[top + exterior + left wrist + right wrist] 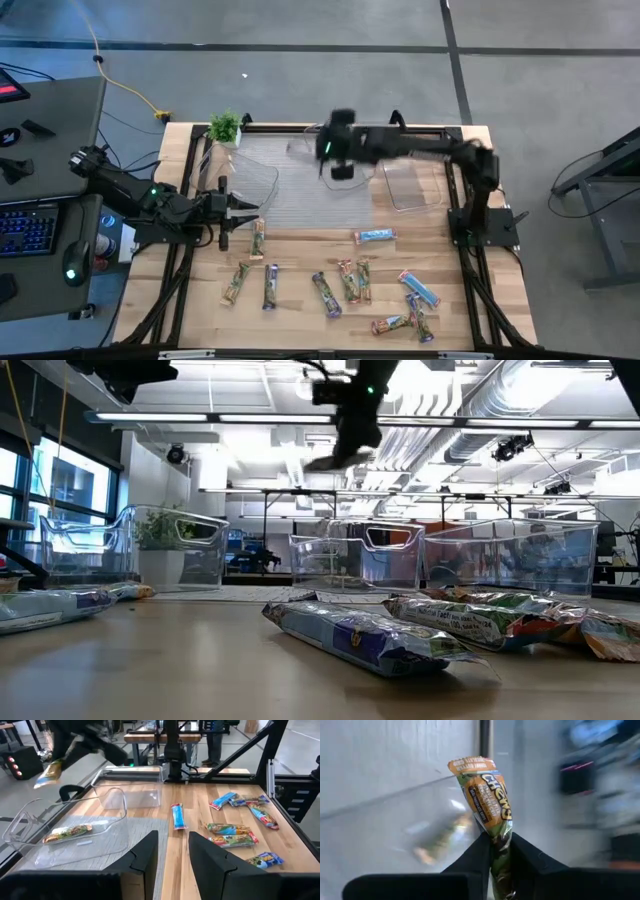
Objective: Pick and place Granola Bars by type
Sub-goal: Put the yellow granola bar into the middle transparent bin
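My right gripper (341, 168) hangs high over the grey mat and is shut on a green and tan granola bar (487, 795), also seen in the left wrist view (48, 774). It is above the middle clear tub (30, 820), where one green and tan bar (67, 833) lies flat on the floor. My left gripper (172, 852) is open near the table's left side (235, 208) and touches nothing. Several more bars lie flat on the wood: a light blue one (374, 236), green and tan ones (258, 238), purple ones (327, 295). My right gripper pinches the green and tan bar by one end (496, 834) between its two fingers. The rest of the bar juts out past the fingertips, its crimped orange end (470, 764) farthest out. The bar is lifted clear, high above the tub.
A second clear tub (412, 185) sits right of the mat, another (355, 555) toward the left. A small potted plant (225, 127) stands at the far left corner. Bars crowd the near half of the table (419, 288); the right arm's base (480, 222) stands at the right.
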Available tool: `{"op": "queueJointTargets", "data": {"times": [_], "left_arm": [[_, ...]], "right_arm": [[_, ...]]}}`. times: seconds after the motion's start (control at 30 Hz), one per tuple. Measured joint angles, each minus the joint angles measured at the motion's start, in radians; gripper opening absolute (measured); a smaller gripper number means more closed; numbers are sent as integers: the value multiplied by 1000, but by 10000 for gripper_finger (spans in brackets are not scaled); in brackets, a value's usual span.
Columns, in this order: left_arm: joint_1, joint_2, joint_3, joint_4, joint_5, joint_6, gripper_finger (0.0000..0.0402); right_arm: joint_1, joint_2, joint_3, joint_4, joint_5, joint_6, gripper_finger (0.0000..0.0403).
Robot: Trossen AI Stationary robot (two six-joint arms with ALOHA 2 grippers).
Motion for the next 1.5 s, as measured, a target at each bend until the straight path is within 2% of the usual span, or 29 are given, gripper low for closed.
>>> {"op": "queueJointTargets", "data": {"times": [0.07,0.13,0.27,0.6,0.7,0.8,1.2,1.5], "left_arm": [[0,0,0,-1,-1,0,103],[0,0,0,-1,-1,0,103],[0,0,0,-2,-1,0,103],[0,0,0,-6,-2,0,103],[0,0,0,-6,-3,0,103],[0,0,0,-6,-4,0,103],[0,0,0,-6,-5,0,103],[0,0,0,-6,-5,-56,103]], "right_arm": [[-96,-3,-2,-5,-213,103,45],[-173,7,-25,46,-360,176,40],[-273,8,-141,209,-457,281,32],[-310,10,-422,477,-498,287,35],[-309,10,-480,567,-484,278,37],[-307,10,-510,578,-446,201,47],[-255,10,-522,643,-359,121,113],[-94,-1,-413,645,-445,-13,120]]}}
